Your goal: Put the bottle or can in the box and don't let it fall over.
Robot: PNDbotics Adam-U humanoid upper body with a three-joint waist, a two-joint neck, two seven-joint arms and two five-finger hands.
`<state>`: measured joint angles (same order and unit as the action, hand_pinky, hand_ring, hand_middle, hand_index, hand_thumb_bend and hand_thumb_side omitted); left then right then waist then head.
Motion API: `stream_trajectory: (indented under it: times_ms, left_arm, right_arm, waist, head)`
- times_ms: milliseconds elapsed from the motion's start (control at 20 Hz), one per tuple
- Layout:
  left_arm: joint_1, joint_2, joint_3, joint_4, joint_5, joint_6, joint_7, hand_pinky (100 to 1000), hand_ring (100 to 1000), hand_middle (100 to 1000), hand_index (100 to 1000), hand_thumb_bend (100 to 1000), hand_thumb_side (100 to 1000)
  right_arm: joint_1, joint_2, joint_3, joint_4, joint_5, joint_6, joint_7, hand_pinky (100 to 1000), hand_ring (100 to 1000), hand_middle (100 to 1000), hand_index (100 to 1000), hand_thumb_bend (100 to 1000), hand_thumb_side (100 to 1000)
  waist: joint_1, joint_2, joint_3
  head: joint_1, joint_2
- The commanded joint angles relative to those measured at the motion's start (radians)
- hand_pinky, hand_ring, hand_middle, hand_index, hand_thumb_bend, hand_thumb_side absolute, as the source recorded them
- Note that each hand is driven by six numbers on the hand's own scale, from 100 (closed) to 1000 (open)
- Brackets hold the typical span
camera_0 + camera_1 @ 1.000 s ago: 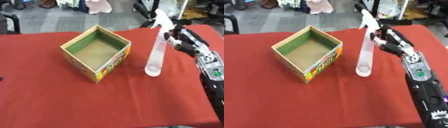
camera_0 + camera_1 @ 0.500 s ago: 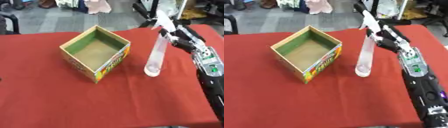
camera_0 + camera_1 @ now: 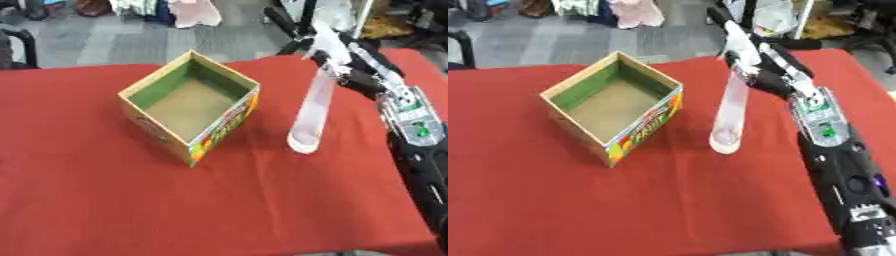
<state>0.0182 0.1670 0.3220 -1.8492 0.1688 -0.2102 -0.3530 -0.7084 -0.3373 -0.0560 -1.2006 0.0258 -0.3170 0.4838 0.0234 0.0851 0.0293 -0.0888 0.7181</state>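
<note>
One open cardboard box (image 3: 190,114) sits on the red tablecloth (image 3: 114,200), turned so a corner faces forward, its inside green along the walls and brownish on the floor, with a bright printed panel on the near right side. There is one bottle (image 3: 312,107) as well, a tall, pale, see-through one with a white top; it stands on the cloth just to the right of the box, apart from it, and leans with its top tipped away to the right. Only one robot hand shows, the right hand (image 3: 773,75), which reaches in from the right on a long black and silver arm. Its fingers are open around the upper part of the bottle, close to the neck, while the bottle's base rests on the cloth. Nothing lies inside the box. Behind the table there is grey floor with some clothing and dark furniture.
</note>
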Motion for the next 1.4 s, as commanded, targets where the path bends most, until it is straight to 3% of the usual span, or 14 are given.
stream_trajectory:
  times_ms: [50,550,650,750,950,1050,1200,1250,1300,1400]
  left_arm:
    - [-0.008,0.010,-0.005,-0.012,0.009,-0.004,-0.006,763,1000,1000,1000,291,1000]
    - [-0.009,0.006,-0.011,-0.009,0.021,-0.013,-0.011,763,1000,1000,1000,289,1000]
    - [-0.010,0.004,-0.012,-0.008,0.023,-0.014,-0.012,763,1000,1000,1000,289,1000]
    - [-0.012,0.003,-0.013,-0.008,0.025,-0.014,-0.013,763,1000,1000,1000,289,1000]
    - [-0.016,0.003,-0.013,-0.007,0.027,-0.013,-0.014,762,1000,1000,1000,290,1000]
    - [-0.018,0.003,-0.014,-0.007,0.028,-0.012,-0.014,762,1000,1000,1000,290,1000]
    - [-0.021,0.003,-0.015,-0.008,0.031,-0.011,-0.014,762,1000,1000,1000,289,1000]
    - [-0.023,0.003,-0.015,-0.008,0.032,-0.011,-0.014,762,1000,1000,1000,289,1000]
    - [-0.025,0.003,-0.016,-0.009,0.034,-0.011,-0.014,762,1000,1000,1000,289,1000]
    - [-0.029,0.003,-0.017,-0.009,0.037,-0.010,-0.015,762,1000,1000,1000,290,1000]
  right_arm:
    - [-0.031,-0.007,0.000,-0.001,-0.011,0.007,0.009,880,1000,1000,1000,100,527]
    - [-0.050,0.006,-0.003,0.022,-0.015,0.032,0.012,861,1000,1000,1000,100,524]
    - [-0.053,0.007,-0.002,0.024,-0.016,0.032,0.009,849,1000,1000,986,100,481]
    - [-0.056,0.009,-0.003,0.027,-0.020,0.029,-0.004,831,1000,1000,943,100,470]
    - [-0.062,0.005,-0.010,0.026,-0.057,0.011,-0.086,740,1000,1000,738,100,490]
    - [-0.068,-0.003,-0.006,0.027,-0.080,0.010,-0.131,698,927,1000,655,100,470]
    - [-0.078,-0.016,-0.001,0.031,-0.102,0.016,-0.167,630,816,887,524,100,470]
    - [-0.081,-0.020,0.000,0.032,-0.108,0.017,-0.175,630,816,887,524,100,470]
    - [-0.084,-0.025,0.000,0.032,-0.114,0.017,-0.183,592,758,819,455,100,470]
    - [-0.091,-0.036,0.002,0.034,-0.124,0.014,-0.195,581,741,798,429,100,470]
  waist:
    - [0.006,-0.015,0.006]
    - [0.022,-0.012,0.031]
    - [0.025,-0.011,0.036]
    - [0.027,-0.010,0.040]
    - [0.026,-0.009,0.046]
    - [0.026,-0.009,0.050]
    - [0.026,-0.008,0.058]
    - [0.027,-0.007,0.060]
    - [0.027,-0.007,0.064]
    - [0.028,-0.005,0.073]
  head:
    - [-0.010,-0.015]
    - [-0.024,-0.022]
    - [-0.026,-0.023]
    - [-0.028,-0.026]
    - [-0.029,-0.031]
    - [-0.029,-0.035]
    - [-0.033,-0.040]
    - [-0.035,-0.042]
    - [-0.037,-0.043]
    - [-0.042,-0.048]
